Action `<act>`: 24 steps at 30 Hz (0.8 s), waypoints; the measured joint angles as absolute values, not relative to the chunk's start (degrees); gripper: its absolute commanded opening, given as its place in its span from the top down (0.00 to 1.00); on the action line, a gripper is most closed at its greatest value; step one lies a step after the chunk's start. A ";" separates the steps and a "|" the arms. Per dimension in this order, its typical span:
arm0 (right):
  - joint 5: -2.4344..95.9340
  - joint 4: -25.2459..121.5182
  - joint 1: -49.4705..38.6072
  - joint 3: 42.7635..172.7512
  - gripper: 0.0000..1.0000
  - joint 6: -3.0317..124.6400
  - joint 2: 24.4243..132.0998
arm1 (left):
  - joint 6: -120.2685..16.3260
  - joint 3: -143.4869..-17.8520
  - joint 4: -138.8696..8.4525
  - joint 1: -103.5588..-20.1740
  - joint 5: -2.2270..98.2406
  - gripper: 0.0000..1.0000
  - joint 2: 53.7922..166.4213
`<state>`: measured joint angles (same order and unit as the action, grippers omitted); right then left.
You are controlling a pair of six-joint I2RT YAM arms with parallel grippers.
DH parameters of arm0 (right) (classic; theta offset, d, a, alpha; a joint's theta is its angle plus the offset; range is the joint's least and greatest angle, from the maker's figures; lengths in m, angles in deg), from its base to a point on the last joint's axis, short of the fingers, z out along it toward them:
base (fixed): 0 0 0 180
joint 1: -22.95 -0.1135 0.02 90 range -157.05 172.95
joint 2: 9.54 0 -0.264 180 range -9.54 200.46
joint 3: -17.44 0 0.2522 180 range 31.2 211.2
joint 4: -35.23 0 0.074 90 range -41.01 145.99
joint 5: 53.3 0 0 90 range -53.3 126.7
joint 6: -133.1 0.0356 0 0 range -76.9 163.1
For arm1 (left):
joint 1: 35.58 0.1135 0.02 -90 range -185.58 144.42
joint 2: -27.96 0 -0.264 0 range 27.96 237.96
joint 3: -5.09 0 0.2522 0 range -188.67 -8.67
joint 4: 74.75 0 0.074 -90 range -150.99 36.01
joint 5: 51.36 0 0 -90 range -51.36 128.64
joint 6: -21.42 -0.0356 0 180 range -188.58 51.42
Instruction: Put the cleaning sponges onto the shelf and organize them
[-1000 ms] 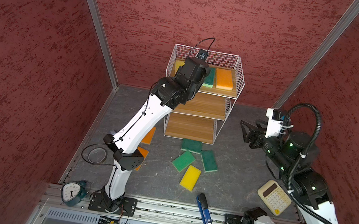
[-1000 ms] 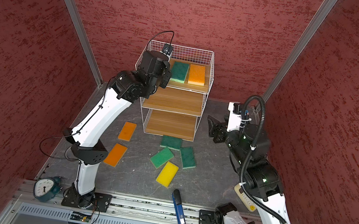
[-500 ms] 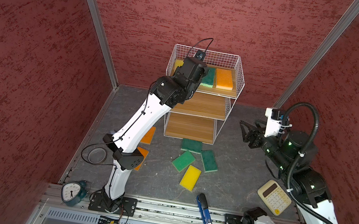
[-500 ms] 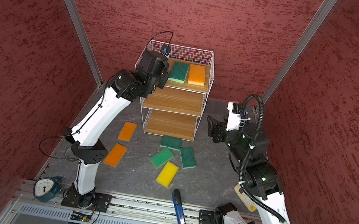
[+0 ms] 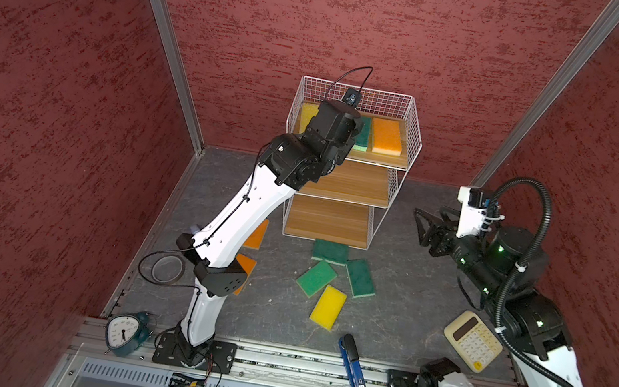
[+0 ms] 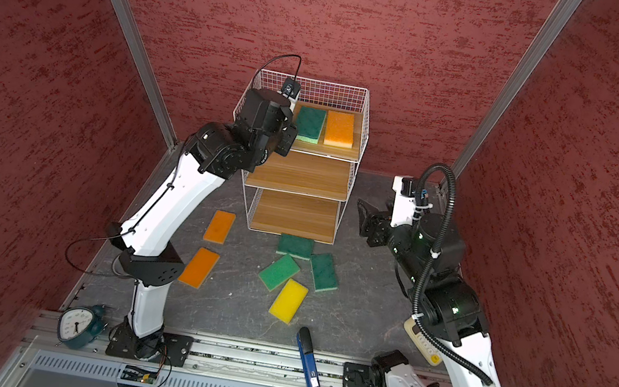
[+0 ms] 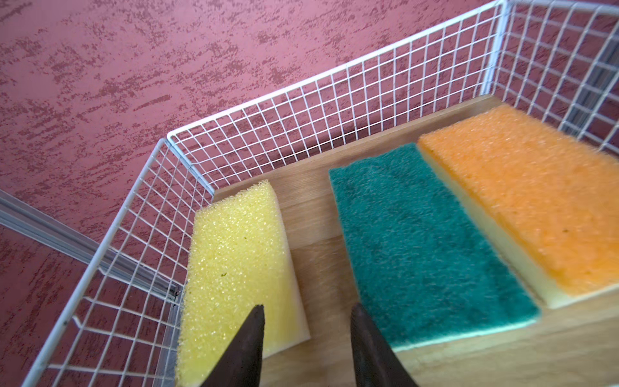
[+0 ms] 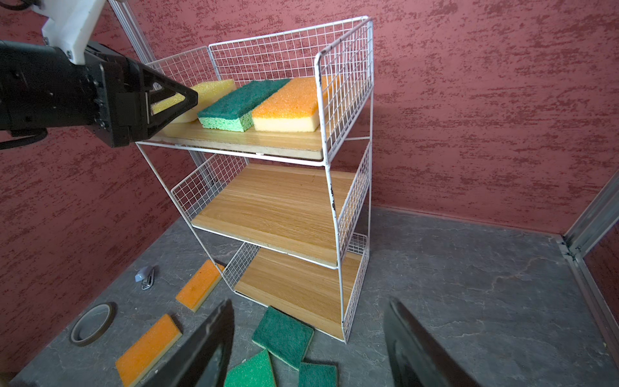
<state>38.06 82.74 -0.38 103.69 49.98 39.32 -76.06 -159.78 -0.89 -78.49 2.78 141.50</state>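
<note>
The shelf (image 5: 343, 181) stands at the back. Its top tier holds a yellow sponge (image 7: 234, 254), a dark green sponge (image 7: 422, 241) and an orange sponge (image 7: 536, 207) side by side. My left gripper (image 7: 307, 311) hovers open at that tier's front left corner, one finger over the yellow sponge and nothing between the jaws; it also shows in the right wrist view (image 8: 187, 97). On the floor lie three green sponges (image 5: 330, 251) (image 5: 316, 277) (image 5: 360, 277), a yellow one (image 5: 328, 306) and two orange ones (image 6: 219, 226) (image 6: 199, 267). My right gripper (image 8: 311, 306) is open and empty, right of the shelf.
A calculator (image 5: 472, 340) lies under the right arm. A blue tool (image 5: 354, 368) lies at the front edge, a clock (image 5: 124, 331) at the front left, a tape ring (image 5: 166, 268) by the left arm's base. The shelf's middle and bottom boards are bare.
The left wrist has shifted only slightly at the top tier. The right arm and the floor sponges have not moved.
</note>
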 measured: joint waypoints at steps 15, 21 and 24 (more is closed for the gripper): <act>38.06 83.38 -0.38 103.69 0.29 49.98 38.36 | -76.33 -159.86 -3.19 -77.20 2.63 0.51 142.00; 38.06 83.60 -0.38 103.69 0.29 49.96 38.36 | -76.30 -159.91 -3.19 -76.94 3.02 0.50 142.96; 38.04 83.62 -0.38 103.69 0.29 49.96 38.40 | -76.30 -159.95 -3.21 -76.94 3.37 0.50 143.05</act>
<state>38.04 83.62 -0.38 103.69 49.96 38.40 -76.30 -159.95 -3.21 -76.94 3.37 143.05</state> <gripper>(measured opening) 0.714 0.496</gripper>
